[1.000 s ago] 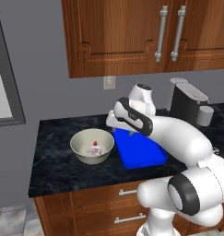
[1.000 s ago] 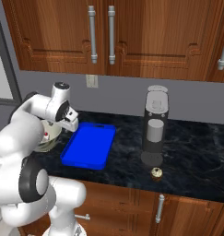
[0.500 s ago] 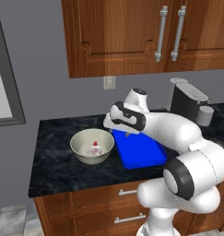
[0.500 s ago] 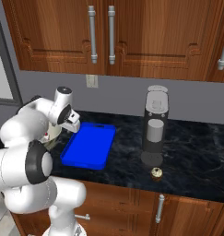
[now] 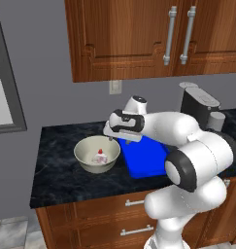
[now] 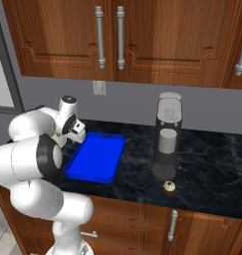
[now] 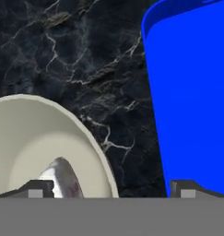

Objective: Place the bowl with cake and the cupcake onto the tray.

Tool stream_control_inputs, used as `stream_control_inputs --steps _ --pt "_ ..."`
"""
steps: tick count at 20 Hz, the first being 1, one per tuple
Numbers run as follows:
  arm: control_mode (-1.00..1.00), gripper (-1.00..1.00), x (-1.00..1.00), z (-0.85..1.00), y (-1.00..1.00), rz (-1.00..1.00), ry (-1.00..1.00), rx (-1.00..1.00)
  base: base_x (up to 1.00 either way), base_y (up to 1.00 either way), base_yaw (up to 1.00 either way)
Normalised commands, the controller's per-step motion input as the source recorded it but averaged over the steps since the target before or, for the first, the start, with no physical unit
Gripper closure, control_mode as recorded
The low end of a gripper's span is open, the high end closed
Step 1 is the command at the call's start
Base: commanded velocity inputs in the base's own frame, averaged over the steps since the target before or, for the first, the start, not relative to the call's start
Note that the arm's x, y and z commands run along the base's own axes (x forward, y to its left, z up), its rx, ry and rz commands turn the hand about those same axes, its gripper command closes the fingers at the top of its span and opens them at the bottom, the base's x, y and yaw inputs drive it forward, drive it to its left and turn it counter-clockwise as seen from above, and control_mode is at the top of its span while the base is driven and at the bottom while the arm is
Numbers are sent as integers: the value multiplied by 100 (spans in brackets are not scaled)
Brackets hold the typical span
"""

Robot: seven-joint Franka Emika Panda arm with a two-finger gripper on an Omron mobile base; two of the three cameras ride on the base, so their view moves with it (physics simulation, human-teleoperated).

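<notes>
Gripper (image 5: 111, 138) now lowering toward bowl (image 5: 96, 154) rim beside tray (image 5: 147, 156), fingers spread, probably about to straddle rim; grasp imminent.

Glossy ceramic-looking bowl (image 5: 96, 154), smooth plastic-looking tray (image 6: 94, 158), polished dark marble counter (image 7: 85, 60).

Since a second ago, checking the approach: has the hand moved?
Yes. The hand has shifted left, from above the tray toward the bowl.

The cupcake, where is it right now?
In the right base view the cupcake sits on the dark counter just in front of the coffee machine, well right of the blue tray.
</notes>
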Motion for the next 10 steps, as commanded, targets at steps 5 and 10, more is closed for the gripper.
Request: stream_control_inputs --steps 5,10 --pt "-100 -100 12 -19 10 1 0 0 0 0 0" --pt "-100 -100 6 -23 9 0 0 0 0 0 0"
